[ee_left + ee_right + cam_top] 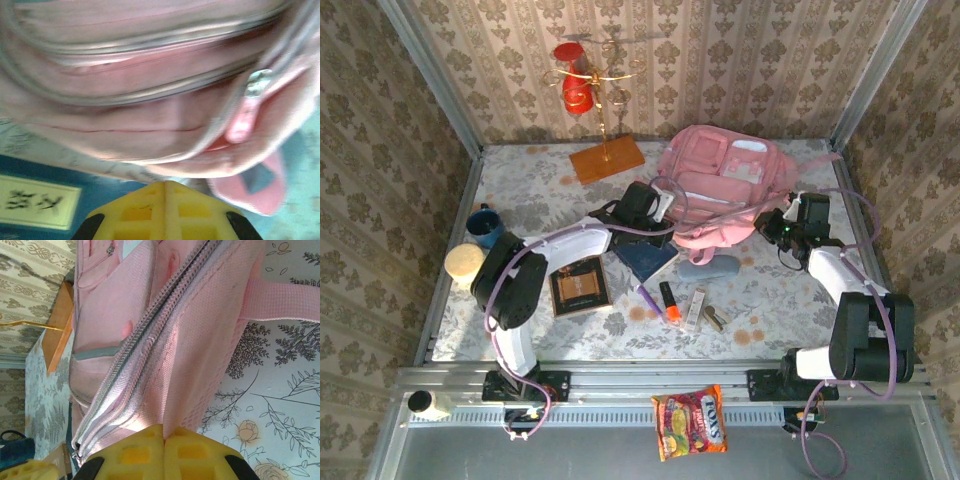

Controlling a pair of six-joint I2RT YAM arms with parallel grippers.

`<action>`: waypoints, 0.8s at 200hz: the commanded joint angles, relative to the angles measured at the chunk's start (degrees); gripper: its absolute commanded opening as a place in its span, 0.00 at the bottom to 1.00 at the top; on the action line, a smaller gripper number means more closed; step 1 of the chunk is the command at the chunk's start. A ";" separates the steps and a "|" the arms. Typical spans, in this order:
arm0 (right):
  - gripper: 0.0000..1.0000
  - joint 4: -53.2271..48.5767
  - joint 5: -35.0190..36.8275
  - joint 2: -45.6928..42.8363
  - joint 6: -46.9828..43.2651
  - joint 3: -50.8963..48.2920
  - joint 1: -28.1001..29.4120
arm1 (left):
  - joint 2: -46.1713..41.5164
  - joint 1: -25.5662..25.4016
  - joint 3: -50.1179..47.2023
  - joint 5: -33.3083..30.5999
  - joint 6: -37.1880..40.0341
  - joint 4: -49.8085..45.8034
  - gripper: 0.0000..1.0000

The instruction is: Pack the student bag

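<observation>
Student bag (725,185): soft pink woven fabric, rounded, laid upper right of centre.
Zip (131,357): grey toothed tape, run diagonally.
Left gripper (165,186): yellow pads pressed together against the bag; any hold cannot be told.
Right gripper (164,431): pads likewise closed, on the bag's fabric edge.
</observation>
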 commanded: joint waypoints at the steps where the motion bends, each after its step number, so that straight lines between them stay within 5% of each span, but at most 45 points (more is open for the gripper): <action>1: 0.00 4.77 0.58 -0.94 -0.09 -0.37 0.60 | -0.36 -0.70 1.24 6.75 -5.66 1.55 0.16; 32: 0.00 4.84 0.69 -0.50 -0.10 -0.30 1.08 | 3.67 -3.30 7.33 4.00 -5.52 -3.65 0.29; 160: 0.00 5.12 0.93 0.47 -0.17 -0.63 1.89 | 16.07 -4.08 19.88 -0.50 -2.63 -12.28 0.37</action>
